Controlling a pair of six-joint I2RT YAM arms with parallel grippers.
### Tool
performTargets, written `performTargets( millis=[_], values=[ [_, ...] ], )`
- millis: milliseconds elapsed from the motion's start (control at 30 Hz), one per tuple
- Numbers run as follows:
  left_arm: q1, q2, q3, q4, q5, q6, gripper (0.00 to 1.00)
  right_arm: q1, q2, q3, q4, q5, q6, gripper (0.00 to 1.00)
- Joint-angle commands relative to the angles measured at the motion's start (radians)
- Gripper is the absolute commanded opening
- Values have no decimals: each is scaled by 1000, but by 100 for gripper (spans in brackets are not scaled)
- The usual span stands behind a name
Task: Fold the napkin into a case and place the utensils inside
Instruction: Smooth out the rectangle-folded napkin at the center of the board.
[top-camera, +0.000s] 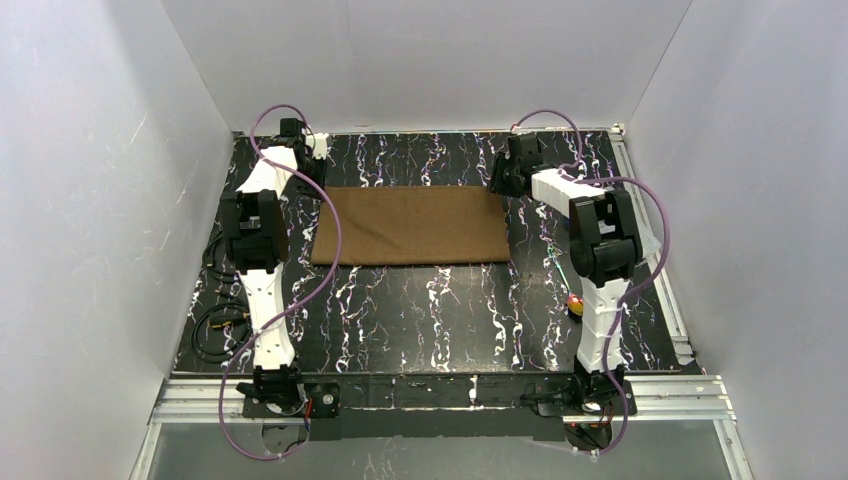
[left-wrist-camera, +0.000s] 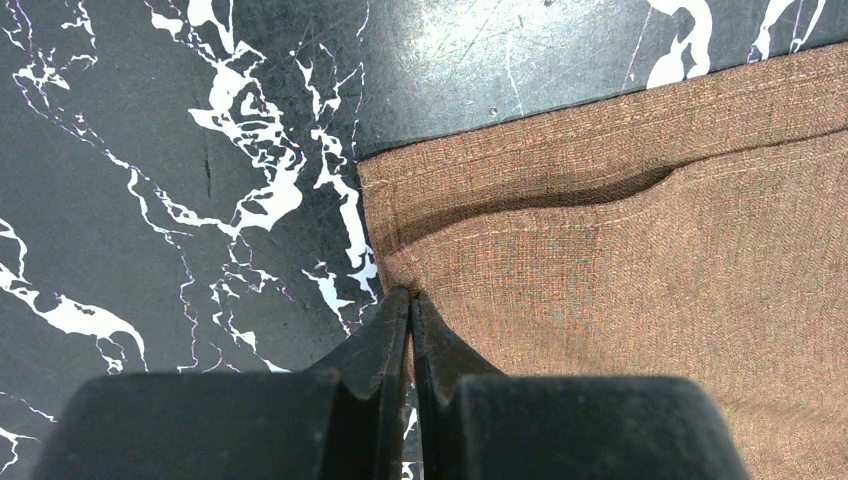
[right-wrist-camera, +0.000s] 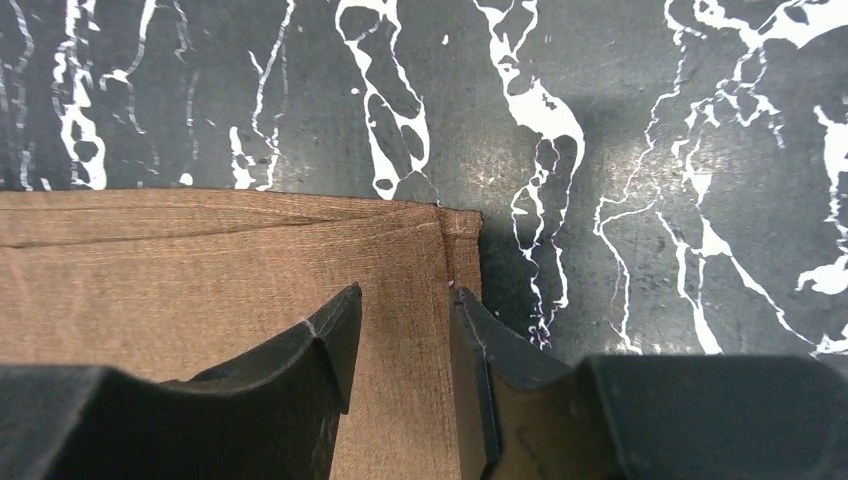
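**Step in hand:** folding the napkin, at the end of a first fold; no case is formed yet and no utensil is loaded.

**Left gripper** (left-wrist-camera: 411, 295): at the far left corner of the cloth. Fingers are pressed together and pinch the napkin's edge, and the weave puckers toward the tips.

**The napkin** (top-camera: 410, 225): matte brown woven cloth lying flat on the marbled black table (top-camera: 400, 320), in the far middle between the two arms.
- It is a wide rectangle, doubled over.
- The left wrist view shows the upper layer's edge sitting just short of the lower one, with a shallow shadowed gap between them.
- A stitched hem shows at the right end.

**Right gripper** (right-wrist-camera: 405, 295): at the far right corner. Fingers are moderately apart and straddle the hem, gripping nothing.

**The utensils** (top-camera: 574, 302): small teal and red pieces on the table, right of the napkin and beside the right arm, partly hidden by it. They are apart from the cloth.

**Next move, as judged:**
- The left pinch likely needs releasing.
- Both arms then need fresh holds on a long edge for another lengthwise fold that narrows the rectangle.
- The layers must stay aligned, since the thin cloth may drag or spring open.
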Motion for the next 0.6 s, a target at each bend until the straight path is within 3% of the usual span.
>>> performTargets(
  millis=[0,167,433,533,567],
  values=[
    [-4,-40,-9,-10,7,12,0,11,39,60,-17,3,-13,46],
    [-4,-39,-9,-10,5,16,0,13,63,76,-25,8,-17,45],
    [-4,-37,-9,-10,8,21,0,24,66,62,-17,2,-11,32],
    [-4,-36,-9,-11,9,23,0,31,72,66,-29,9,-6,33],
    [-4,-37,-10,-11,9,23,0,33,75,69,-36,17,-6,39]
  ],
)
